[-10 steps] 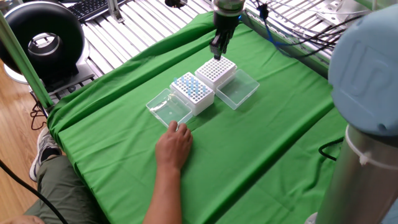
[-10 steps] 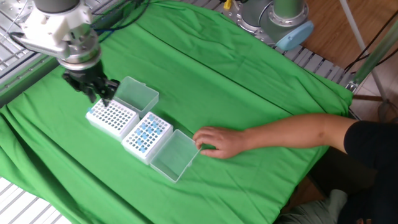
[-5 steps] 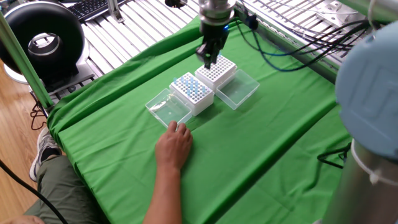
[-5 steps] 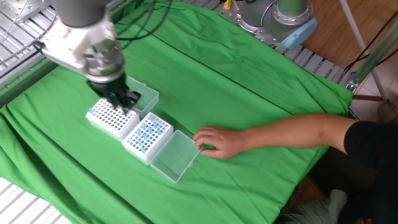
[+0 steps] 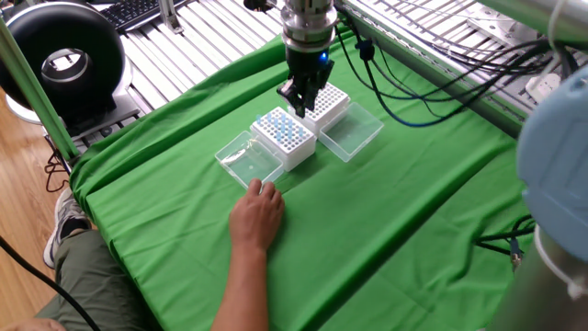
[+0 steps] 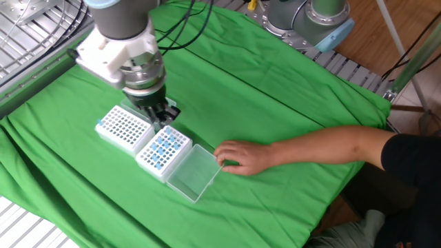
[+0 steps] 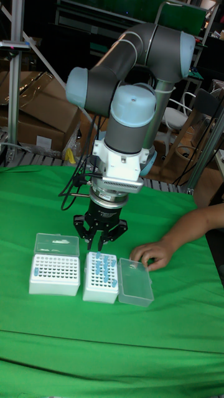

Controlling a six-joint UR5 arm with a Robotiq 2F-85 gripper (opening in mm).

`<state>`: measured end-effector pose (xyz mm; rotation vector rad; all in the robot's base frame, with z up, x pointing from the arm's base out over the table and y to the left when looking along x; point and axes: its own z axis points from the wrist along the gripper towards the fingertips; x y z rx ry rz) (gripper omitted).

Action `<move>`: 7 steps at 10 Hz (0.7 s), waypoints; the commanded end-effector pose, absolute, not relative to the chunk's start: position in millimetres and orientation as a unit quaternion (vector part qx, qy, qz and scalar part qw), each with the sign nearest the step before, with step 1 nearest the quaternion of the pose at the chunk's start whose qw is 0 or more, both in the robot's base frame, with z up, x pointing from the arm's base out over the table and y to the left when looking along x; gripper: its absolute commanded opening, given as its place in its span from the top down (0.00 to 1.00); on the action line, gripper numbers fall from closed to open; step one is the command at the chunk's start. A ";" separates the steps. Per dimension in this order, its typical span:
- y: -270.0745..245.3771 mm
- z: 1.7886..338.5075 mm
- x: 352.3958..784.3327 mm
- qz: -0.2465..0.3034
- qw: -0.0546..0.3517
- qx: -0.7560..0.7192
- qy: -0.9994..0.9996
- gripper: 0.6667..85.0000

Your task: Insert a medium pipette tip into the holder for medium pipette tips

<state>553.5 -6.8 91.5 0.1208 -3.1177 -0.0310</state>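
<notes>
Two white tip racks stand side by side on the green cloth. One rack (image 5: 323, 103) (image 6: 122, 129) (image 7: 55, 270) has mostly bare holes. The other rack (image 5: 283, 133) (image 6: 163, 148) (image 7: 101, 273) holds several blue pipette tips. My gripper (image 5: 299, 103) (image 6: 161, 124) (image 7: 99, 244) hangs point-down just above the far edge of the blue-tip rack, at the seam between the two racks. Its fingers stand slightly apart, and I make out no tip between them.
A person's hand (image 5: 257, 211) (image 6: 241, 157) (image 7: 149, 254) rests on the cloth, touching the clear hinged lid (image 5: 248, 158) (image 6: 194, 172) (image 7: 135, 281) of the blue-tip rack. The other rack's lid (image 5: 354, 129) (image 7: 57, 244) lies open behind it. Cables (image 5: 413, 92) trail from the arm.
The gripper has moved from over the far corner of the mostly bare rack across to the blue-tip rack. The hand and racks have stayed put.
</notes>
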 end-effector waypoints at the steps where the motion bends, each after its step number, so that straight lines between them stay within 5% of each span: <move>1: 7.1 83.8 541.6 -0.030 0.007 0.020 -0.999 0.66; 7: 14.0 69.1 539.6 -0.035 -0.007 0.016 -0.999 0.65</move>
